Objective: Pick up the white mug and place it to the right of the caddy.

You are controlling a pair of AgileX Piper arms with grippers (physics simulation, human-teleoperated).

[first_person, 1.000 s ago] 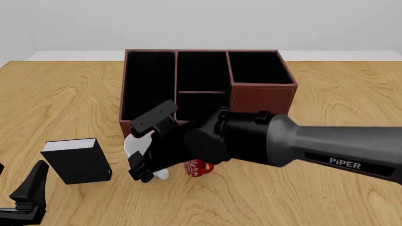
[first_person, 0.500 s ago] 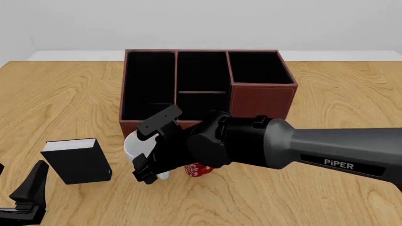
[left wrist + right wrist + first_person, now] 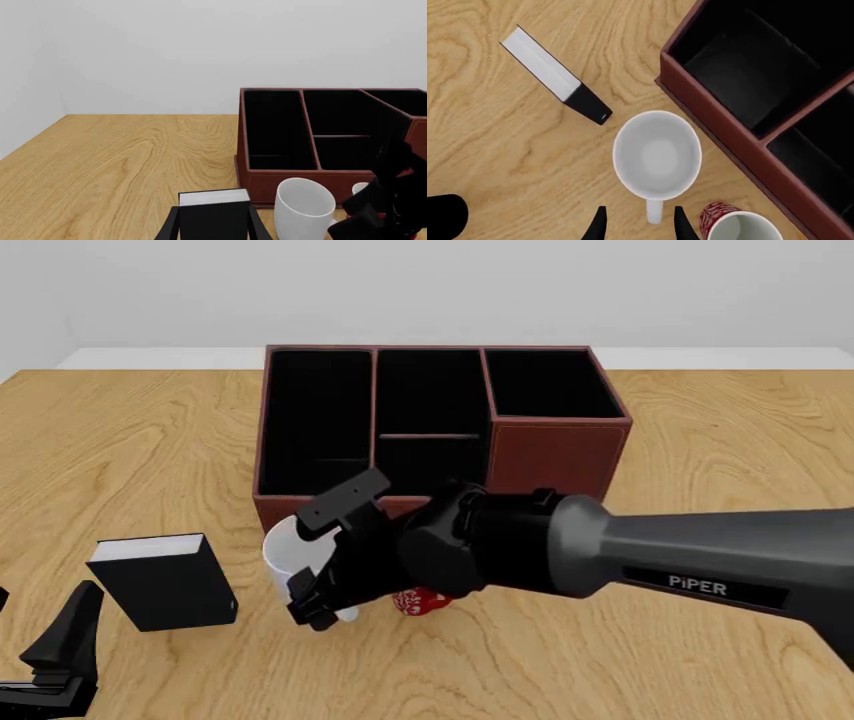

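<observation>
Now | white mug handle between right gripper fingers

the white mug is sitting hemmed in: the caddy is standing close behind it, the red mug just beside its handle, the book near its other side. bare surface is lying open right of the caddy.
</observation>
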